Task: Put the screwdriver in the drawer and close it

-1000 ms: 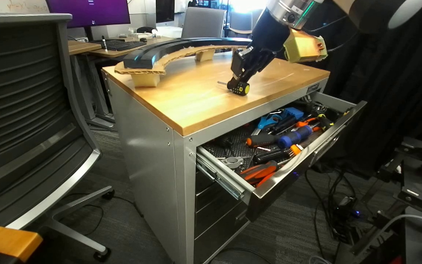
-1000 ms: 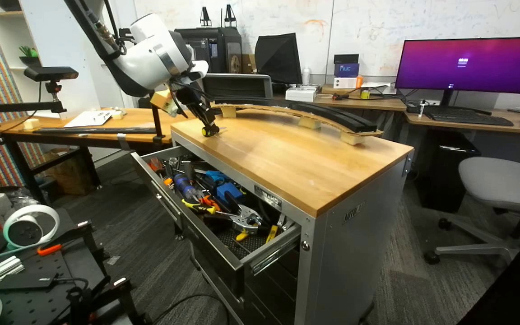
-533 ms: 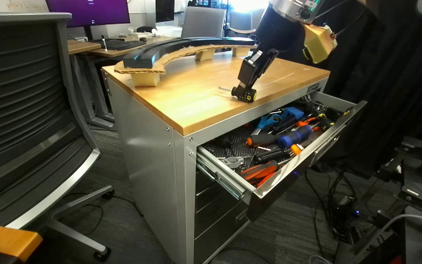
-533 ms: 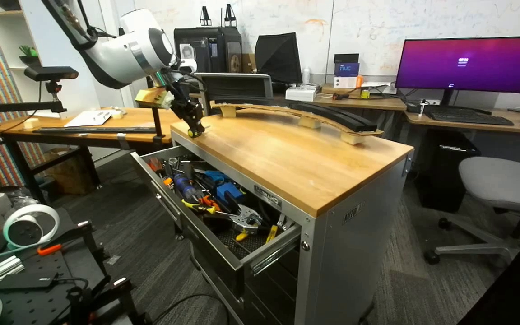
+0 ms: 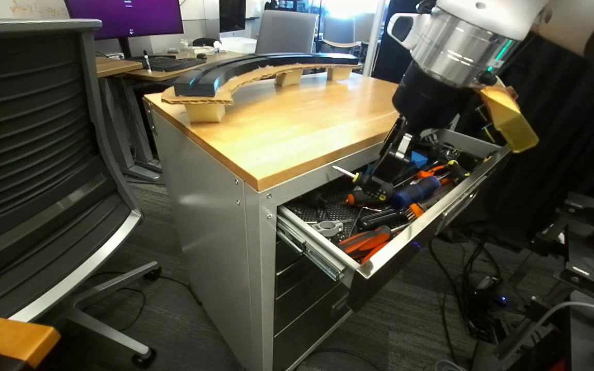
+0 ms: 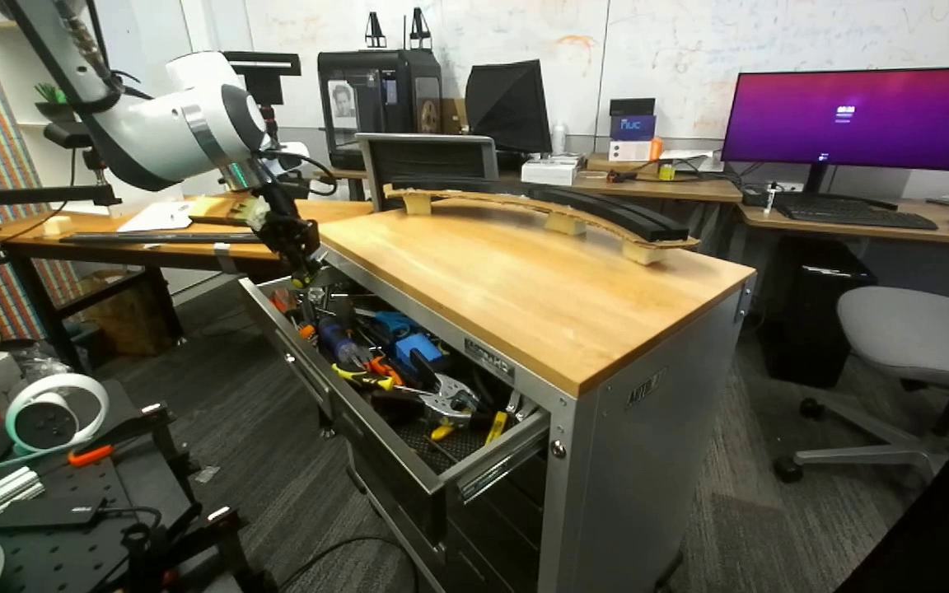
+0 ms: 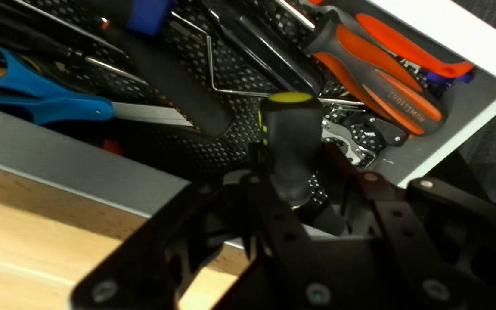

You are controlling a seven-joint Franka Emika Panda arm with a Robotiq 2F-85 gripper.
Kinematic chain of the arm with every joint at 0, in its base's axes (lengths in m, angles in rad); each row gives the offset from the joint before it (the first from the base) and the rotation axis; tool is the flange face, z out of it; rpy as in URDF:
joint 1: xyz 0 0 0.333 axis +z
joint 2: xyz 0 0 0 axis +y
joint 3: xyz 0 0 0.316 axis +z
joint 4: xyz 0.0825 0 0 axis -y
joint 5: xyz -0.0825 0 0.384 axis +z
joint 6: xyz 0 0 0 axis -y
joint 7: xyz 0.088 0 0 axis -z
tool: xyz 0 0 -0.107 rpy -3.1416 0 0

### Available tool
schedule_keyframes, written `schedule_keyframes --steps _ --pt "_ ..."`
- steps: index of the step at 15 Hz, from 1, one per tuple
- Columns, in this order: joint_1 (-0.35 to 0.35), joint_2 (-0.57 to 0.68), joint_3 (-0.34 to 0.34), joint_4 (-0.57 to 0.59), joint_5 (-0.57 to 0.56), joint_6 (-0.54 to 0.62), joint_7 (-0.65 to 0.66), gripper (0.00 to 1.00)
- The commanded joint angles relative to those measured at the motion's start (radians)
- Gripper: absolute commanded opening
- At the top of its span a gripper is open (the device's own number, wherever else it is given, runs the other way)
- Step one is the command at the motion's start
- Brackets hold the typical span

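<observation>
Just below centre in the wrist view, my gripper (image 7: pixel 293 163) pinches the screwdriver (image 7: pixel 291 122) by its stubby black-and-yellow handle. Half a second ago I was above the wooden top (image 6: pixel 524 280); now the screwdriver is over the drawer (image 5: pixel 410 232), pulled open at lower right of centre in an exterior view. Carrying looks nearly done; lowering, letting go and closing seem left. The shaft juts leftward in that view; I cannot tell whether the tool touches anything beneath. Around my grip lie blue scissors (image 7: pixel 71 110) at left of the wrist view and an orange-and-grey tool handle (image 7: pixel 385 94) at upper right. My arm (image 6: pixel 161 123) reaches in from upper left in an exterior view, wrist slanting downward.
</observation>
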Motion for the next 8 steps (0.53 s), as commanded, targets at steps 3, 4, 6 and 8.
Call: schedule_keyframes --steps 3,4,6,8 --pt "0.09 -0.011 -0.107 0.014 -0.343 0.06 0.37 0.6" --pt "0.093 -0.006 -0.11 0.018 -0.379 0.052 0.406 0.6" --pt "0.089 -0.004 -0.102 0.008 -0.403 0.038 0.43 0.72" --pt "0.065 -0.01 -0.068 -0.026 -0.305 0.018 0.343 0.88"
